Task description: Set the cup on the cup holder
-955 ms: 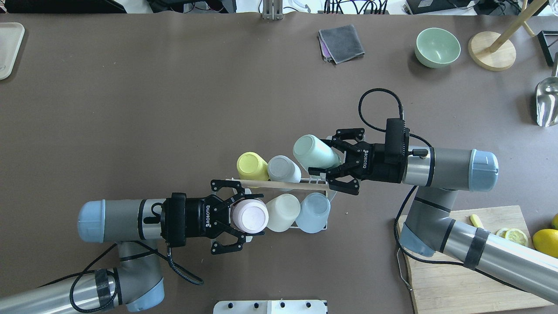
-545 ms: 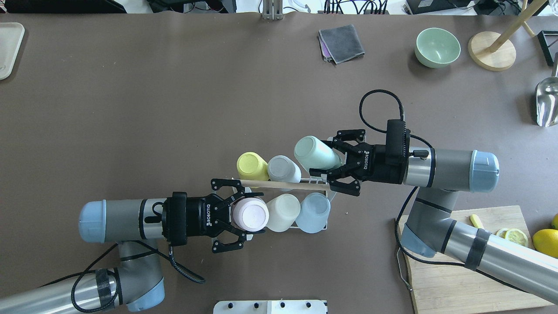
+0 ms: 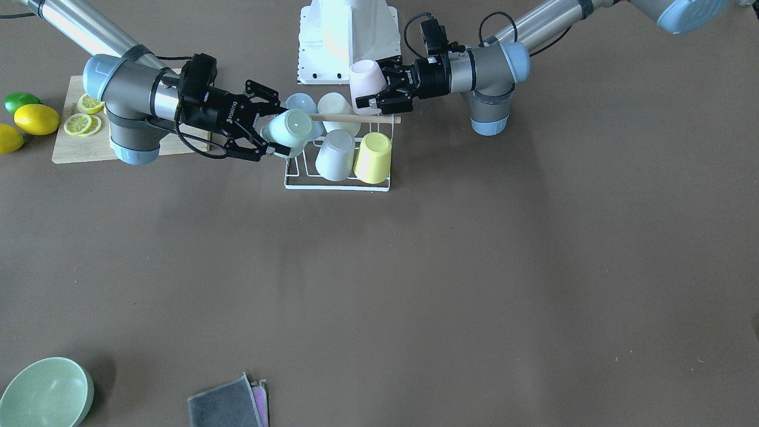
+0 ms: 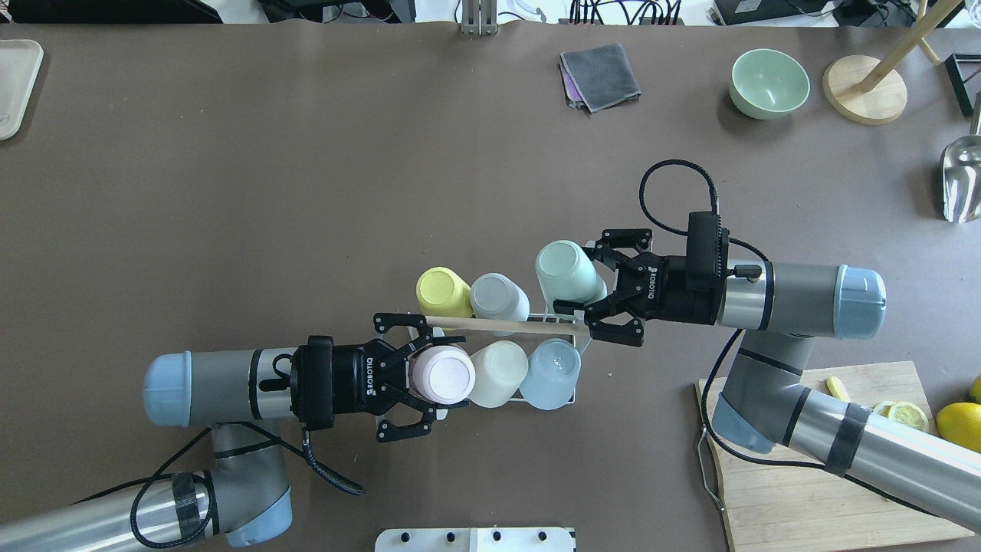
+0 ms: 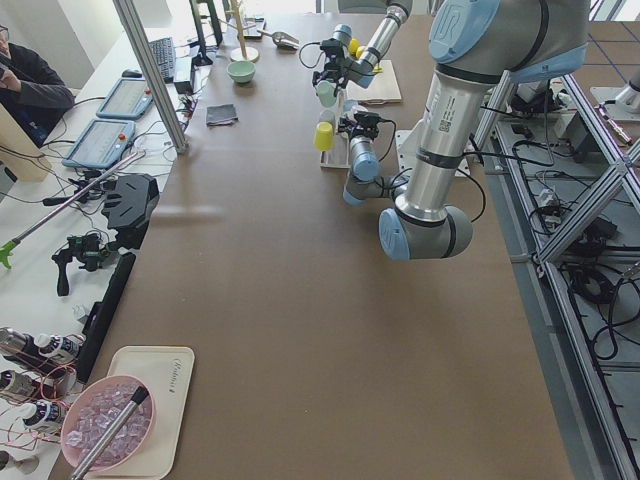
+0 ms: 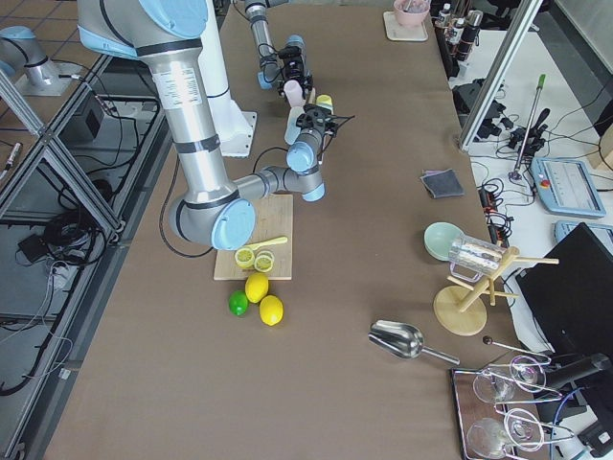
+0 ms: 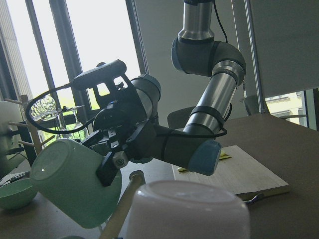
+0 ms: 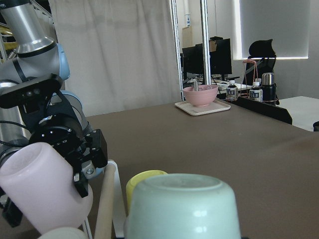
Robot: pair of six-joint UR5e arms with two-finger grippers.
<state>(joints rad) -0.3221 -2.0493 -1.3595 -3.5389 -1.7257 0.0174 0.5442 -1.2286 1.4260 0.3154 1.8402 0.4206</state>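
1. Left claw (image 4: 451,376): I am closing it partway around the pink cup (image 4: 442,373), fingers pressing on the cup's sides. I am holding this cup tilted, base outward, at the left end of the cup holder's near row, just beside the cream cup (image 4: 498,372).
2. Right claw (image 4: 575,280): I am clamping it partway on the mint cup (image 4: 563,268), holding it tilted at the right end of the far row, just beside the grey cup (image 4: 498,297).
3. Cup holder (image 3: 332,187): it is standing mid-worktop (image 4: 306,192) between my two arms, its wooden rod (image 4: 498,325) running across the top. I cannot tell whether either held cup is sitting on a prong.
4. Already sitting upended on the holder: the yellow cup (image 4: 443,291), the grey cup, the cream cup and the pale blue cup (image 4: 552,373).
5. Lying well apart from the holder: a green bowl (image 4: 769,83) and a folded grey cloth (image 4: 600,75).
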